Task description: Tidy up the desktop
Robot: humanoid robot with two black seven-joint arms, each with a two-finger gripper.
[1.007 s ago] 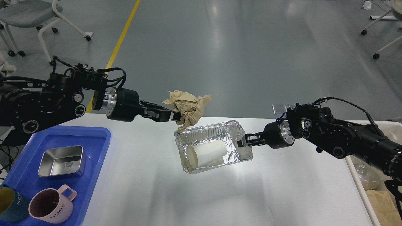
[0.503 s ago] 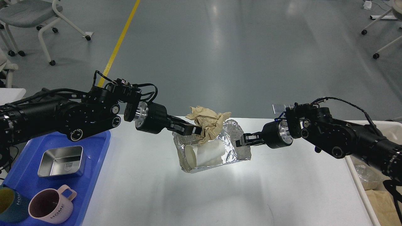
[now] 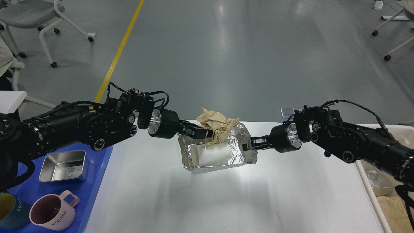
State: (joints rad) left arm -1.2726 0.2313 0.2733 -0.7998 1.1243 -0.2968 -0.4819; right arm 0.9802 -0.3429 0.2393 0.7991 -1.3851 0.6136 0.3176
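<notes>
1. The left gripper [image 3: 207,133] is clamped on a crumpled brown paper wad [image 3: 218,125]. A second ago it held the wad high and to the left of the foil tray [image 3: 237,152]; now the wad sits low over the tray's rear half, touching the white paper cup [image 3: 211,154] lying on its side inside.
2. The left arm has swung rightward and down across the view, so its wrist now hangs past the edge of the blue plastic tray [image 3: 97,181].
3. The right gripper [image 3: 248,146] is pinched on the foil tray's right rim, in nearly the same spot as before. The tray looks tipped a little higher at its front than a second ago.
4. The foil tray appears held just above the desktop [image 3: 226,207], with a shadow beneath it. The white desktop fills the lower middle of the view.
5. On the blue tray, the steel box [image 3: 63,166], pink mug [image 3: 53,210] and teal mug [image 3: 11,212] lie unmoved.
</notes>
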